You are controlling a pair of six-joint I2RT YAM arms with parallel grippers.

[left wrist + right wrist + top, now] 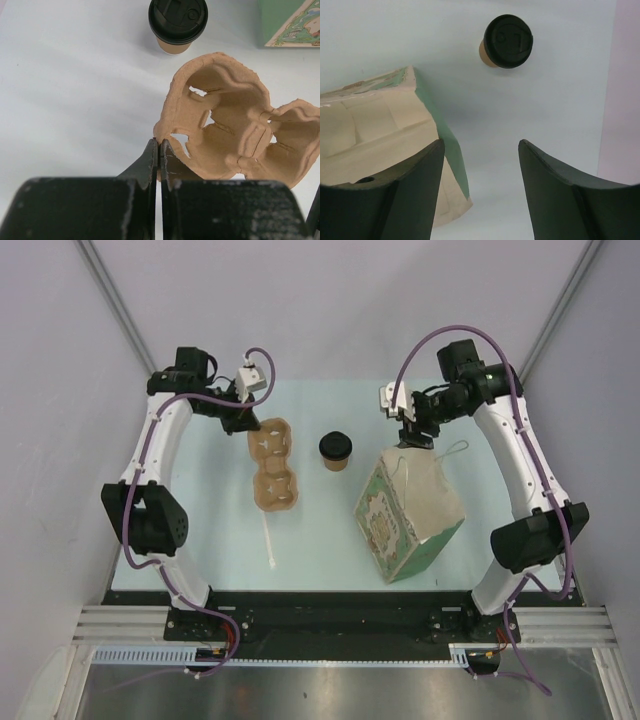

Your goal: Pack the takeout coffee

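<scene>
Kraft paper cup, black lid on, upright on table between pulp carrier and green paper bag. Left gripper pinched together at carrier rim. Right gripper jaws apart over bag edge.

The pale tabletop carried four items: a two-hole pulp carrier at left, a white stir stick just beside it, the lidded takeout coffee upright at centre, and a green patterned bag, standing upright, at right.

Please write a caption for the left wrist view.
Left gripper pinches pulp cup carrier by rim; lidded coffee cup stands beyond.
</scene>
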